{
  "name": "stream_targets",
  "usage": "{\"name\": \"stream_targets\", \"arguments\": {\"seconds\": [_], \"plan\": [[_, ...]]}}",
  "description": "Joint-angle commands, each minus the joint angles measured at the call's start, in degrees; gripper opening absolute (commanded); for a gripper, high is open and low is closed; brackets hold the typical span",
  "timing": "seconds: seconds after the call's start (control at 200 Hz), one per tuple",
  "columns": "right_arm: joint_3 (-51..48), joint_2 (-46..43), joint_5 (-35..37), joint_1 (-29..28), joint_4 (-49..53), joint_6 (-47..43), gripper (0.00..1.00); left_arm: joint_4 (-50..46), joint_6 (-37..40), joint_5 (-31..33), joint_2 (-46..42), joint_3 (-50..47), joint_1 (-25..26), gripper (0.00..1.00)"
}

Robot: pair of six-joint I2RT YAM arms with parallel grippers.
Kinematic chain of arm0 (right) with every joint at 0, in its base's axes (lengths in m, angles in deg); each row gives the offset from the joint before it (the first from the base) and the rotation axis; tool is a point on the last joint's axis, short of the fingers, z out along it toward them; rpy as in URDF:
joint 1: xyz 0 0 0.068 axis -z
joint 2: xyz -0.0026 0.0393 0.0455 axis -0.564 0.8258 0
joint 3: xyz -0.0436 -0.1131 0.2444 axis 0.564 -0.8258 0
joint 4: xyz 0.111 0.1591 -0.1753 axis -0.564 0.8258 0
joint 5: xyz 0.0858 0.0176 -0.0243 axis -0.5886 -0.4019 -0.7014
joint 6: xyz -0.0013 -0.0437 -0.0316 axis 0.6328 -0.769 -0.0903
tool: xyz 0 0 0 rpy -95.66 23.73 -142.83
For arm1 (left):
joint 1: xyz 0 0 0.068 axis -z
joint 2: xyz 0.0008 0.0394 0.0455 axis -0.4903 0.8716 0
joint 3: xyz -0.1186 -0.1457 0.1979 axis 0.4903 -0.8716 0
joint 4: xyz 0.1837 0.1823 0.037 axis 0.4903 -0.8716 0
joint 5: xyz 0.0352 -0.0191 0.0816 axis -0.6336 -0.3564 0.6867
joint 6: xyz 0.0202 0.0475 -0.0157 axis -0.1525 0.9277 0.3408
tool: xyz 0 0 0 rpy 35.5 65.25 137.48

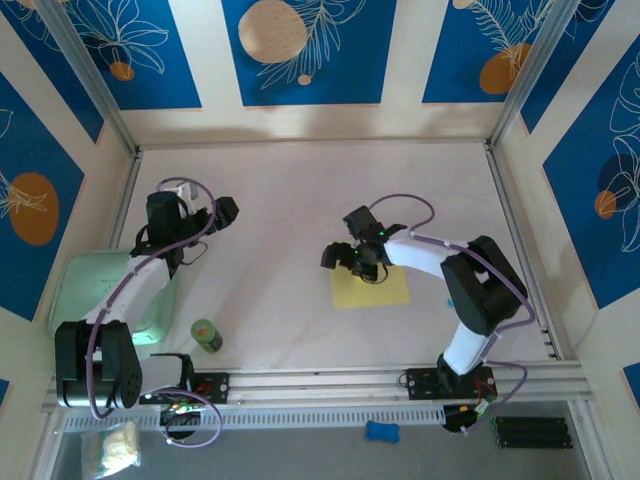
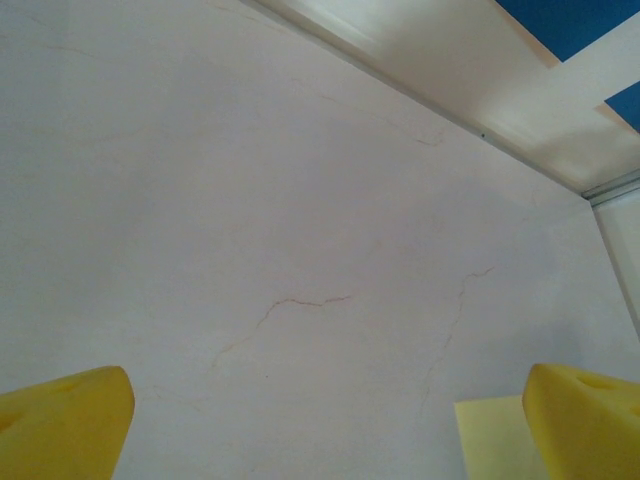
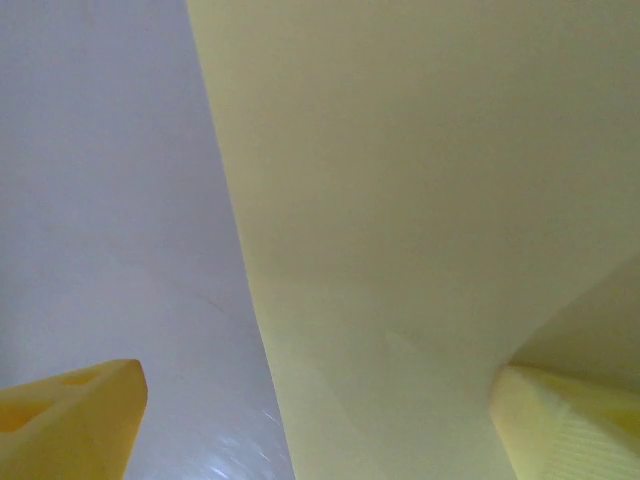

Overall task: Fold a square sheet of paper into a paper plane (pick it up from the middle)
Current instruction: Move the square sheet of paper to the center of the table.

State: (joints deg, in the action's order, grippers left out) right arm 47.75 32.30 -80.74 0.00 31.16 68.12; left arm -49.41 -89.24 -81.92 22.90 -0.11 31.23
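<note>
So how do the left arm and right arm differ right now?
Place: the black-and-white left arm reaches up the left side of the pale table; the black-and-white right arm reaches to the middle.
Below: the left jaws hang over bare table; the right jaws straddle an edge of the pale-yellow square sheet of paper.
Contact: the left jaws touch nothing; the sheet lies flat under one right jaw.
Shared: both sets of jaws stand open.

Ahead of left gripper [image 2: 325,390]: open table [image 2: 300,200] up to the wall rail [image 2: 480,90]. Behind it, near the base: green can [image 1: 206,335], pale-green tray [image 1: 90,290].
</note>
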Motion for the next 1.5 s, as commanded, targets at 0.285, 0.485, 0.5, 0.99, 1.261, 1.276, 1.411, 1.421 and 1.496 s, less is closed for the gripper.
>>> {"name": "stream_targets", "arguments": {"seconds": [0.285, 0.485, 0.5, 0.99, 1.261, 1.276, 1.411, 1.421, 1.496], "plan": [[33.5, 26.9, -2.4, -6.3, 5.4, 15.2, 0.87, -7.2, -1.8, 2.7, -4.2, -1.1, 1.2, 0.99], [40.2, 25.8, -6.0, -4.7, 3.4, 15.0, 0.87, -10.8, -2.2, 2.8, -5.3, 0.3, 1.6, 1.00], [39.8, 25.1, -6.5, -4.3, 3.0, 15.0, 0.87, -10.8, -2.3, 2.7, -5.3, 0.4, 1.8, 1.00], [4.5, -5.5, -8.1, 12.8, -6.5, 1.4, 0.88, -19.8, -7.5, 9.0, 12.9, 13.1, 22.1, 1.00], [1.8, -8.2, -5.1, 20.8, -3.9, -4.2, 0.88, -32.7, -6.6, 16.3, 34.5, 34.8, 31.7, 0.97], [1.8, -8.2, -5.2, 21.0, -3.8, -4.3, 0.89, -33.3, -6.5, 16.5, 35.6, 35.9, 32.0, 0.96], [1.6, -8.1, -5.6, 22.9, -4.0, -4.6, 0.92, -38.4, -5.6, 18.1, 44.0, 45.2, 33.5, 0.95], [1.6, -8.1, -5.6, 23.0, -4.1, -4.6, 0.92, -38.7, -5.4, 18.2, 44.5, 45.7, 33.7, 0.95], [1.7, -8.1, -5.7, 23.6, -4.1, -4.6, 0.92, -41.8, -3.9, 18.5, 47.8, 49.4, 34.5, 0.95]]}}
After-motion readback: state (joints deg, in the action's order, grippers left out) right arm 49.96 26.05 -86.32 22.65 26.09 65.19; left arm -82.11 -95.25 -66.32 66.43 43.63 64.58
